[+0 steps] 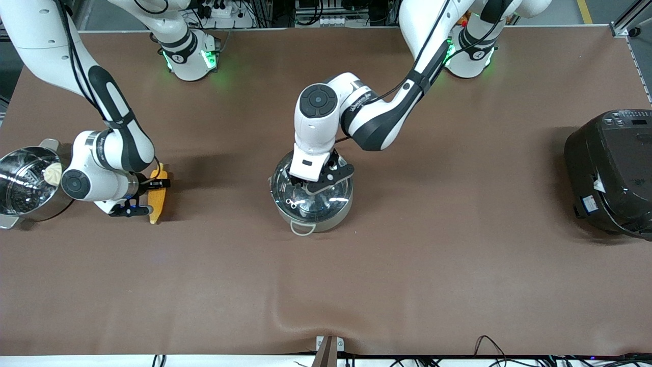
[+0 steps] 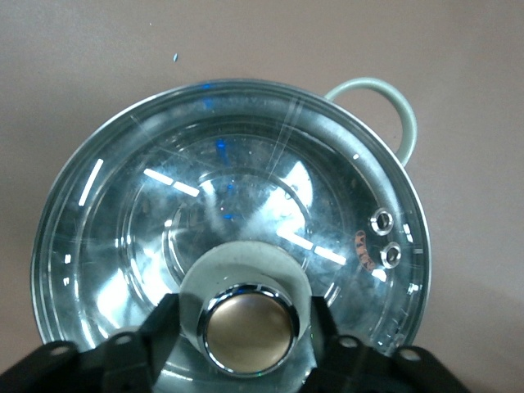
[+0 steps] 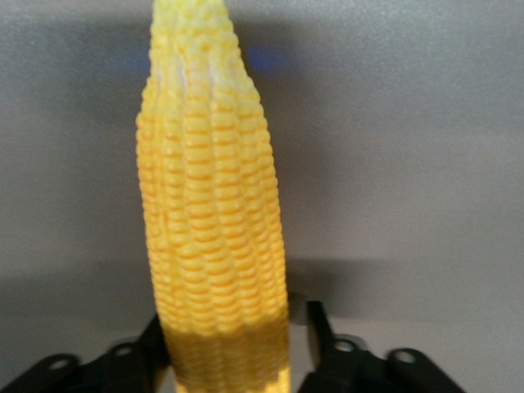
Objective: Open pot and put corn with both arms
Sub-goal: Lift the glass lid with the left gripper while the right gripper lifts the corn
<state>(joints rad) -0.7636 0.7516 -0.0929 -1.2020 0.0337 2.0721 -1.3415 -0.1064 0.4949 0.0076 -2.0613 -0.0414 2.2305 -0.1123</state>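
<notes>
The pot (image 1: 311, 196) sits in the middle of the bench (image 1: 407, 265) with its glass lid (image 2: 229, 237) on. The left pincer (image 1: 305, 187) is down on the lid, one finger on each side of the copper knob (image 2: 248, 330), but I cannot tell if it is squeezing yet. The right pincer (image 1: 153, 196) is around the corn (image 1: 157, 196), which lies on the bench near the right arm's end; one finger touches it, the other shows a small gap. The step now is grabbing. Next, squeeze tight and lift the lid straight up.
</notes>
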